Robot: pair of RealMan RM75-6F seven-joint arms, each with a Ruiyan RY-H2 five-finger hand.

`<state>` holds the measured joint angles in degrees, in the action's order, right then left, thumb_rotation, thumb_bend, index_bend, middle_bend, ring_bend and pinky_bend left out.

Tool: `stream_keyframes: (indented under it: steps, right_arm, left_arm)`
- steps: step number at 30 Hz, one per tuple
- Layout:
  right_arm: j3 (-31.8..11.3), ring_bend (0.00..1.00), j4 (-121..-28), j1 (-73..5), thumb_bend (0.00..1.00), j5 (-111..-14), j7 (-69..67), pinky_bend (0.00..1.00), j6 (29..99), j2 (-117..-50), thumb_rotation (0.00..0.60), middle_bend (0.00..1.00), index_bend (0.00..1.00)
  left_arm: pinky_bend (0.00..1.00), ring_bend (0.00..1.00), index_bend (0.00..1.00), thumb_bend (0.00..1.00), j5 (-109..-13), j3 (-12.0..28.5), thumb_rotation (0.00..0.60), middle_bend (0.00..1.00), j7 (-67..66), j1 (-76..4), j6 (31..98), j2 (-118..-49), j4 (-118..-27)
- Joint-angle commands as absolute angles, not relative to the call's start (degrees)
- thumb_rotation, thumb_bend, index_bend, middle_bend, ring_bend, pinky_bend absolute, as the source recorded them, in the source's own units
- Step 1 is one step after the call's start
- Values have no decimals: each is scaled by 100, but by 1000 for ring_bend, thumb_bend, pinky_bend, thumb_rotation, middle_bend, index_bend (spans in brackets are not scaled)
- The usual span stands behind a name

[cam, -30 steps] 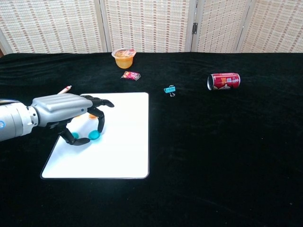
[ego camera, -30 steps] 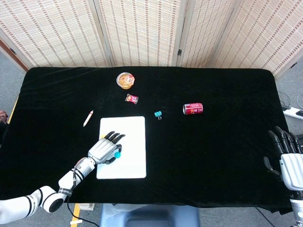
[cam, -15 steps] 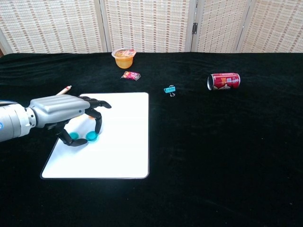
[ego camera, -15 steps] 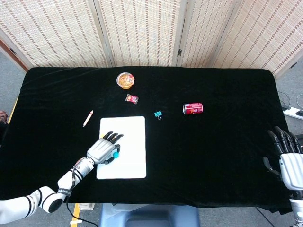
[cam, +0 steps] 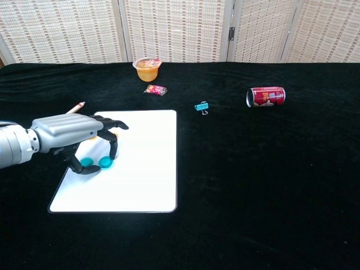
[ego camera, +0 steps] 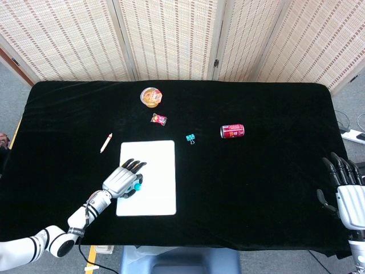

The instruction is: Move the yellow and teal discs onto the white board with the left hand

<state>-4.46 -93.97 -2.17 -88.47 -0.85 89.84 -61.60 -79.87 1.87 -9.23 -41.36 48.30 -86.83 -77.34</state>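
Left hand [cam: 67, 138] rested on the board [cam: 140, 169], fingers curled loosely around two teal discs [cam: 97, 163] lying at its nine o'clock edge; actual grip could not be told. Yellow disc largely hidden beneath it.

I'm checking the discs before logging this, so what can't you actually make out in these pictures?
- Yellow disc: chest view, mostly behind the left robot hand; head view hides it.
- Whether the robot hand's fingers touch the teal discs: unclear.
- Right robot hand: head view, cut off by the edge.
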Motion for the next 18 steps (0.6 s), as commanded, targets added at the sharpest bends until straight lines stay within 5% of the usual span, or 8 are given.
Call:
stream_keyframes:
  steps: [1, 18]
  right_arm:
    - [-446, 0, -9395, -216, 459, -8850, -90, 0, 8988, -6160, 600, 0, 0]
    - [-475, 0, -9380, -186, 459, -8843, -140, 0, 9063, -6117, 600, 0, 0]
  left_arm:
    - [0, 0, 409, 427, -7989, 177, 600, 76, -908, -4128, 4845, -8676, -7736]
    - [0, 0, 287, 426, -8164, 360, 600, 57, -154, -3872, 5566, -8087, -8332]
